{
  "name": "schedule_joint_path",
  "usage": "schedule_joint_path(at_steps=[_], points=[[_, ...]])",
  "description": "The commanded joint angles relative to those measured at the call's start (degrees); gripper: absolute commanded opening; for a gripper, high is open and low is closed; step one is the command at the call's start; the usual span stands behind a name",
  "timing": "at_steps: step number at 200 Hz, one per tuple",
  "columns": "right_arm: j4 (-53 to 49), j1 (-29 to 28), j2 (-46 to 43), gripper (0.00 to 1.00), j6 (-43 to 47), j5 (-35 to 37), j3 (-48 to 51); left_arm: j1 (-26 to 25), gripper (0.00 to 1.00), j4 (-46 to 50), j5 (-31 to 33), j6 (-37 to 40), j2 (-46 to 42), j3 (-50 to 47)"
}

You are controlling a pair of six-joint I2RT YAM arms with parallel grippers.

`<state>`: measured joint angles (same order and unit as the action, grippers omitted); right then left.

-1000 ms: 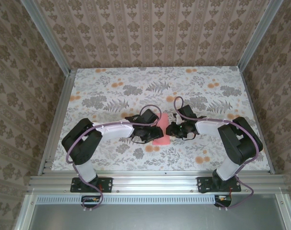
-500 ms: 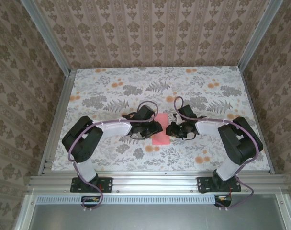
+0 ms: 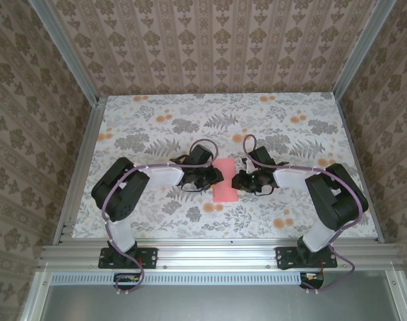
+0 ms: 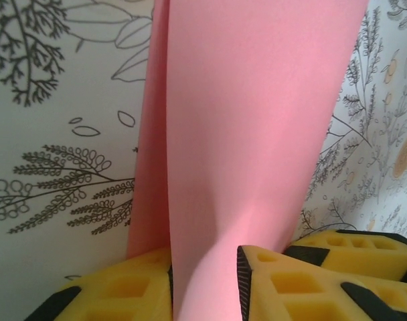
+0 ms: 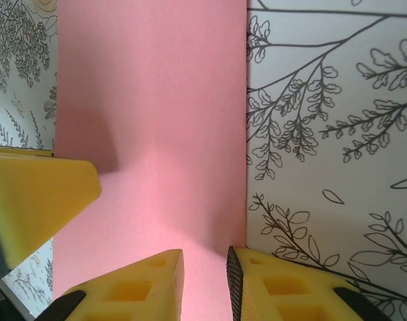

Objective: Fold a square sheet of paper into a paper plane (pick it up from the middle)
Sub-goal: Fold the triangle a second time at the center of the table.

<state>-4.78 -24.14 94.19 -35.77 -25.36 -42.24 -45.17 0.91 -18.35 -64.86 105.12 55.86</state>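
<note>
The square sheet of paper point(image 3: 225, 186), plain salmon pink, lies folded into a narrow rectangle at the table's middle, between both grippers. My left gripper point(image 3: 215, 178) is at its left edge. In the left wrist view a raised, bowed layer of the sheet point(image 4: 257, 134) runs between the yellow fingers of that gripper point(image 4: 203, 264) and touches both pads. My right gripper point(image 3: 239, 180) rests at the sheet's right edge. Its jaws point(image 5: 205, 257) stand a narrow gap apart over the flat sheet point(image 5: 156, 100). A paper plane is out of view.
The floral tablecloth point(image 3: 156, 127) has orange printed flowers point(image 3: 282, 221) near the front right. Aluminium rails point(image 3: 76, 174) and patterned walls close off the left, right and back. A yellow finger point(image 5: 36, 194) of the left gripper shows at the left of the right wrist view.
My left gripper has slid a little back and left onto the sheet's left edge and narrowed its jaws around the raised layer. The right arm has stayed put.
</note>
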Motion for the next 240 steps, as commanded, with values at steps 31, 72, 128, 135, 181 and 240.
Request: schedule_joint_path(at_steps=[31, 72, 128, 135, 181, 240], points=[[-1.42, 0.14, -6.81, 0.32, 5.93, 0.58, 1.23, 1.05, 0.12, 0.26, -1.11, -0.1, -0.21, 0.24], [0.06, -2.84, -17.71, 0.42, 14.04, 5.34, 5.93, 1.13, 0.1, 5.62, -1.0, 1.83, -1.05, 2.93], [-0.37, -16.63, -22.27, 0.48, 25.88, 15.24, 7.42, 1.13, 0.1, 5.68, -1.37, 1.36, -1.23, 3.36], [0.36, -17.88, -21.98, 0.49, 26.5, 16.06, 7.52, 1.13, 0.1, 5.73, -1.43, 1.41, -1.23, 3.39], [6.47, -23.56, -18.92, 0.53, 31.93, 22.76, 8.66, 1.16, 0.11, 6.04, -1.59, 1.49, -1.41, 3.65], [9.88, -27.09, -10.62, 0.53, 36.11, 29.42, 5.62, 1.18, 0.11, 6.21, -1.83, 1.58, -1.32, 4.0]])
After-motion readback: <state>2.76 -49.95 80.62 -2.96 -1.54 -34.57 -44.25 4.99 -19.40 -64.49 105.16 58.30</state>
